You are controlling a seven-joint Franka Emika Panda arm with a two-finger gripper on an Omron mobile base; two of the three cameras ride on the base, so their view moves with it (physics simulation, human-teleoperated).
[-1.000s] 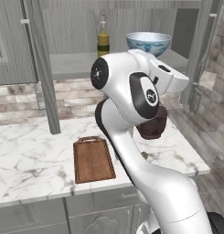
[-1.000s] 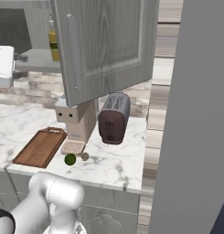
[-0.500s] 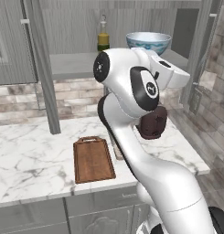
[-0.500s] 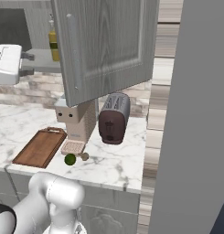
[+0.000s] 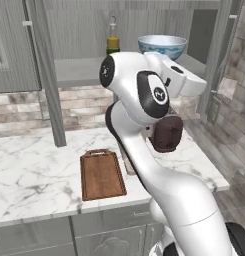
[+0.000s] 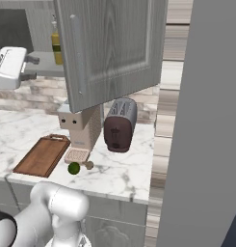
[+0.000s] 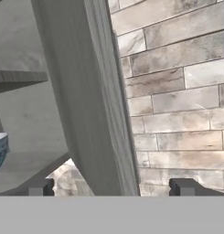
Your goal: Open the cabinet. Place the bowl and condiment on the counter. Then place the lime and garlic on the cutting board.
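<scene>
Two items sit side by side on the grey shelf inside the open cabinet (image 5: 74,65): the bowl (image 5: 162,46) and, just to its left, the condiment (image 5: 112,42). Down on the counter (image 6: 124,169) the lime (image 6: 73,168) and garlic (image 6: 89,165) lie close together, just beside the cutting board (image 6: 43,155). Up by the cabinet's swung-out door, the gripper (image 7: 111,186) has its fingers spread wide with nothing between them.
</scene>
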